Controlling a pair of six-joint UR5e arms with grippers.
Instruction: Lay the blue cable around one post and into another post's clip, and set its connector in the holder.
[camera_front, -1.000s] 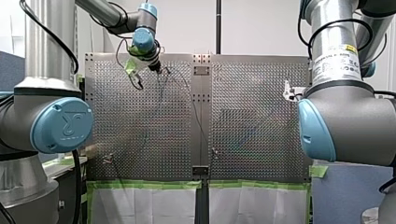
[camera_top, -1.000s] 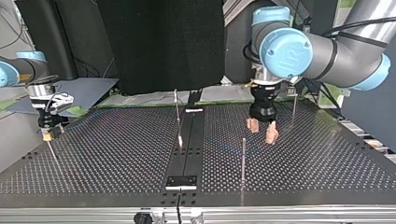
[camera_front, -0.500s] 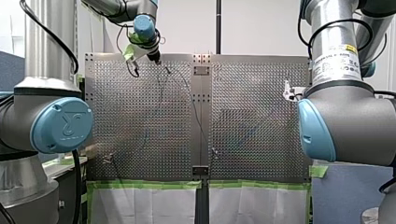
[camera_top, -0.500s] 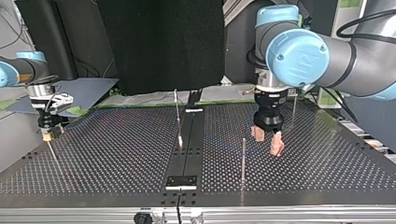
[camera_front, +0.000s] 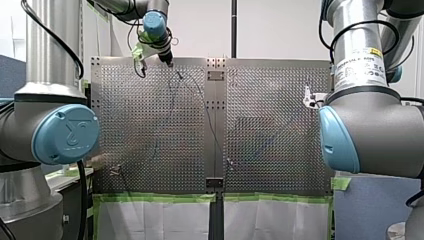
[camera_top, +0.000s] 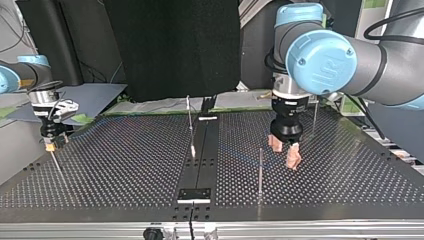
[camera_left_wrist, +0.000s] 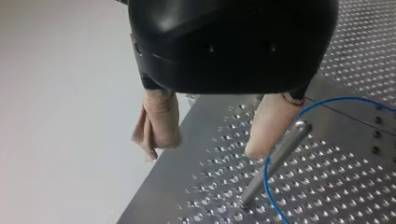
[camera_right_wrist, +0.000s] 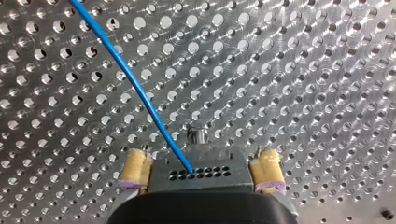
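Now, left gripper wide open and empty, post just beside one beige pad, blue cable curving round it, right gripper closed on the black connector — cable running ahead of it.

My left pincer stands just beside a post, the cable crossing that post.

Robot lab, perforated table, black backdrop
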